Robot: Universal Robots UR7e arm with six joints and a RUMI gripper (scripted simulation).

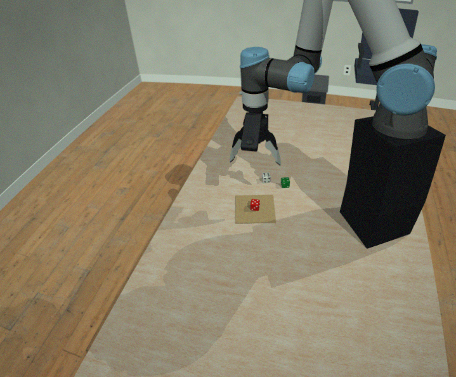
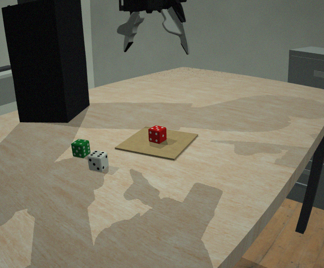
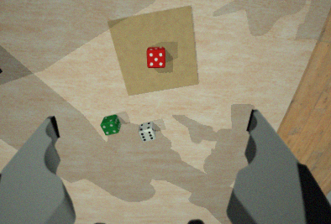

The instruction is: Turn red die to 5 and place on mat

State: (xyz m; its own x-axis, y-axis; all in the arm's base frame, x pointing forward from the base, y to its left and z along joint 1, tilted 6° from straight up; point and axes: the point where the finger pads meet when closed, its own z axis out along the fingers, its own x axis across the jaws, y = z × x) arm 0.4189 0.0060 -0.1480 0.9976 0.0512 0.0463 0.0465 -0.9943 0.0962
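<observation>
The red die [image 1: 254,204] [image 2: 157,134] [image 3: 155,57] sits flat on the tan mat [image 1: 242,218] [image 2: 139,147] [image 3: 130,68], well inside its edges. Its top face shows 5. The white die [image 1: 266,178] [image 2: 98,161] [image 3: 147,132] lies flat on the table beyond the mat in the top view, with 6 on top. The green die [image 1: 285,182] [image 2: 80,148] [image 3: 110,125] lies flat close beside the white one; its top number is hard to read. My gripper [image 1: 255,162] [image 2: 156,52] [image 3: 154,114] is wide open and empty, high above the table and away from the mat.
The black pedestal [image 1: 386,190] [image 2: 45,66] carrying the arm stands on the table [image 1: 300,320] [image 2: 162,236]. A grey cabinet [image 2: 308,67] stands beyond the table in the exterior view. Arm shadows fall across the table.
</observation>
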